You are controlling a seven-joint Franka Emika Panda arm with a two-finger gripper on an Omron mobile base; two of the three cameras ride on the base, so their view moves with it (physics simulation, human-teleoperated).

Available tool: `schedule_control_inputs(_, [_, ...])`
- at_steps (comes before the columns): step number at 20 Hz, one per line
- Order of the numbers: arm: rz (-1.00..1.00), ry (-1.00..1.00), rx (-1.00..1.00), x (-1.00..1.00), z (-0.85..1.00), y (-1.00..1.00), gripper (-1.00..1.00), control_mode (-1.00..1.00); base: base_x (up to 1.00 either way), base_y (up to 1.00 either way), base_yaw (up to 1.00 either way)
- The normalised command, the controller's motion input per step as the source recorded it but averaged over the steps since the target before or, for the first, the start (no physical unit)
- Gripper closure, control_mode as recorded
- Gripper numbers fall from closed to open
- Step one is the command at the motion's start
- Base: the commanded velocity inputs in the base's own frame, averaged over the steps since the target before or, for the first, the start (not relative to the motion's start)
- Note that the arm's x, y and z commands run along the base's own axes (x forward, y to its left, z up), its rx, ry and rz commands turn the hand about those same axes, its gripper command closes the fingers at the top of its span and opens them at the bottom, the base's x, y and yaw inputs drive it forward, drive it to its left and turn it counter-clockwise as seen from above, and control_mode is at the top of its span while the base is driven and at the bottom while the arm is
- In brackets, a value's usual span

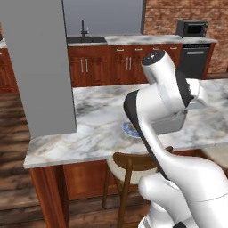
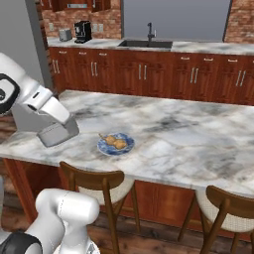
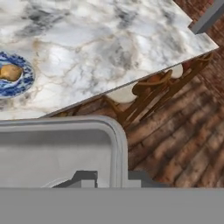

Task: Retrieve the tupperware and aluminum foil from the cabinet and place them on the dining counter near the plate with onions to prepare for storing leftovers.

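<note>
My gripper (image 3: 112, 178) is shut on the rim of the tupperware (image 3: 57, 148), a shallow grey translucent tub. I hold the tupperware (image 2: 58, 133) tilted, high, in front of the dining counter's front edge. It does not touch the marble. The blue patterned plate with onions (image 2: 115, 143) sits on the counter beyond the tub. In the left base view my own arm covers part of the tupperware (image 1: 171, 124) and of the plate (image 1: 129, 129). The aluminum foil and the cabinet are out of view.
Two wooden stools (image 2: 99, 181) (image 2: 225, 203) stand under the counter's front edge. A tall grey block (image 1: 40, 67) rises at the counter's left end. Behind, a back worktop carries a sink (image 2: 146, 43), a coffee machine (image 2: 82, 31) and a toaster (image 2: 65, 34).
</note>
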Motion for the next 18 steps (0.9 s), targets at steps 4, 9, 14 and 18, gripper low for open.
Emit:
schedule_control_inputs(4, [-0.08, -0.18, 0.09, 0.60, -0.28, -0.46, 1.00, -1.00, 0.00, 0.00, 0.00])
schedule_control_inputs(9, [-0.24, -0.27, 0.09, 0.69, -0.39, -0.50, 1.00, -1.00, 0.00, 0.00, 0.00])
schedule_control_inputs(14, [-0.31, -0.26, 0.10, 0.45, -0.43, -0.67, 1.00, -1.00, 0.00, 0.00, 0.00])
schedule_control_inputs(18, [-0.25, 0.00, 0.22, 0.49, -0.12, -0.81, 1.00, -1.00, 0.00, 0.00, 0.00])
